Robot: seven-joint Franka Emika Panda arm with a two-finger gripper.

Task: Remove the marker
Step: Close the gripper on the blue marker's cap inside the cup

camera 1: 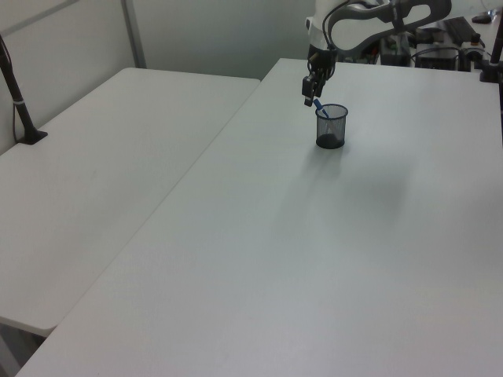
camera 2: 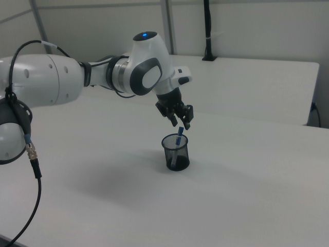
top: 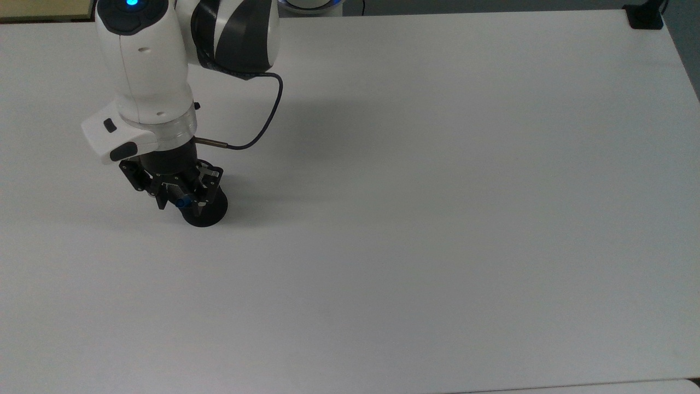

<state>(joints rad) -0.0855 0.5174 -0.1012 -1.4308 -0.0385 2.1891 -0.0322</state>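
the marker [camera 2: 180,137] stands tilted inside the black mesh cup [camera 2: 176,153], its blue cap poking just above the rim. the cup sits on the white table [top: 437,219] left of centre in the top view, well apart from all four edges. the gripper [camera 2: 181,121] hangs right over the cap; in the right view its fingers stand apart, one to each side of the cap, and seem not yet to touch it. in the top view the gripper [top: 183,200] covers the cup's mouth.

the step in hand looks like the grasp before the lift. to do it well, the fingers should come down a little so the pads take the cap squarely, without knocking the rim. close gently, since a slim leaning pen can slip or swing. then lift straight up along the pen's lean until it clears the rim; a sideways pull could drag or tip the light cup.
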